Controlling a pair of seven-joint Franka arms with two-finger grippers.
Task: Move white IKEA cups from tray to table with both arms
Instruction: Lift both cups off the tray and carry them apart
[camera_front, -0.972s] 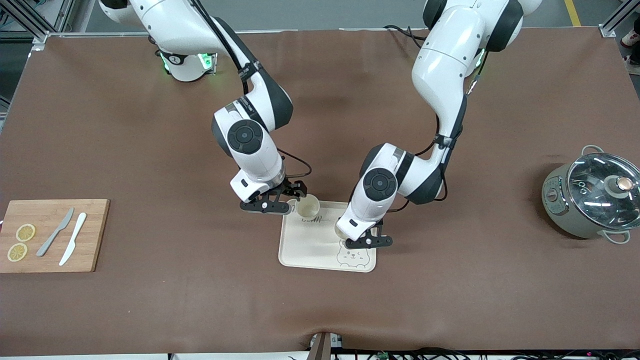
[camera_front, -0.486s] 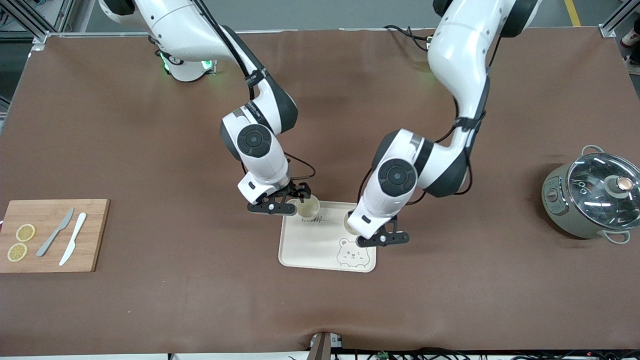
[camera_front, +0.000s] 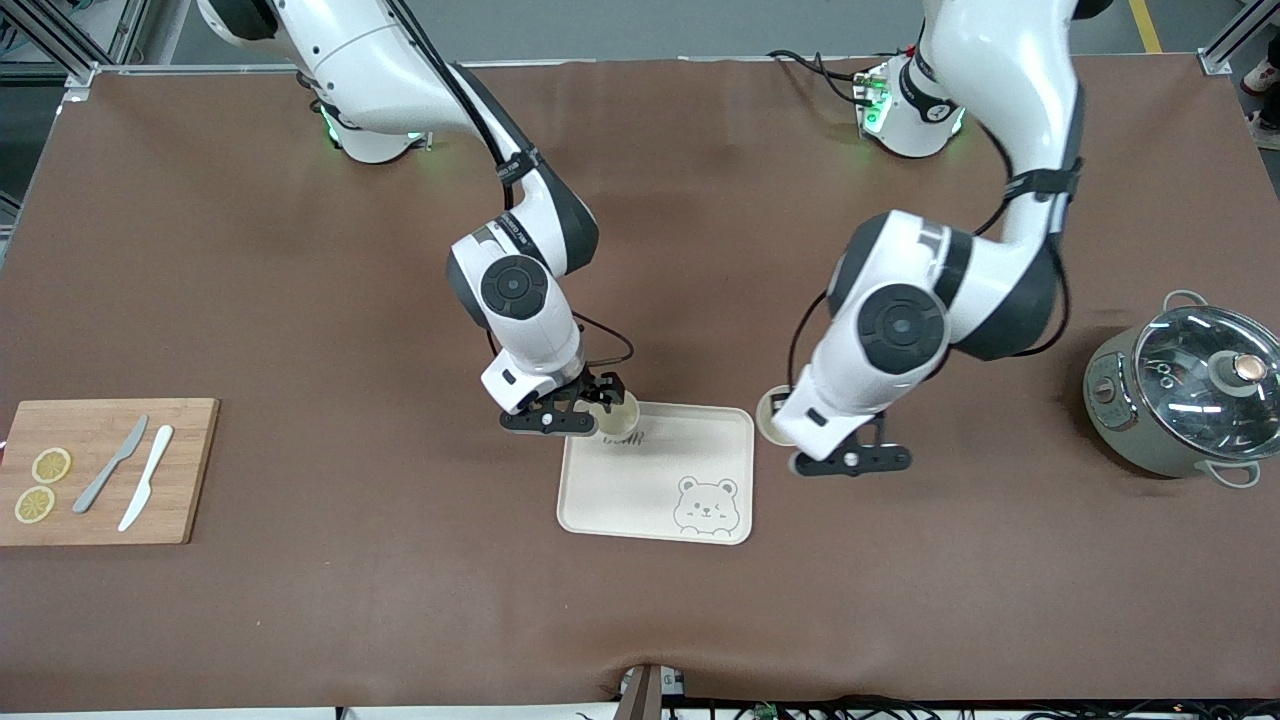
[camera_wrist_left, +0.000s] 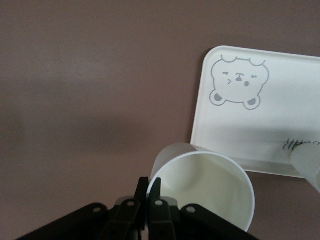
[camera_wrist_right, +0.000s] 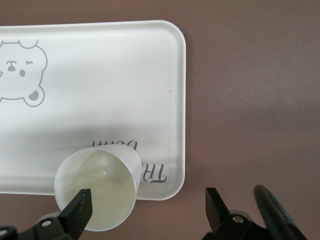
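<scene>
— On the brown table (camera_front: 300, 300), what sits mid-way?
— Bear-printed tray (camera_front: 640, 490). Over the bare table by its left-arm edge, the left gripper (camera_front: 835, 450) pinches one cup's (camera_wrist_left: 200, 192) rim.
— And the right gripper (camera_front: 575, 415)?
— Spread wide (touching nothing) above the second cup (camera_wrist_right: 97, 192), standing on the tray's corner farthest from the front camera.

Two glossy white arms (camera_front: 530, 320) with black joint bands, thin black cables and black hands (camera_front: 560, 415).
</scene>
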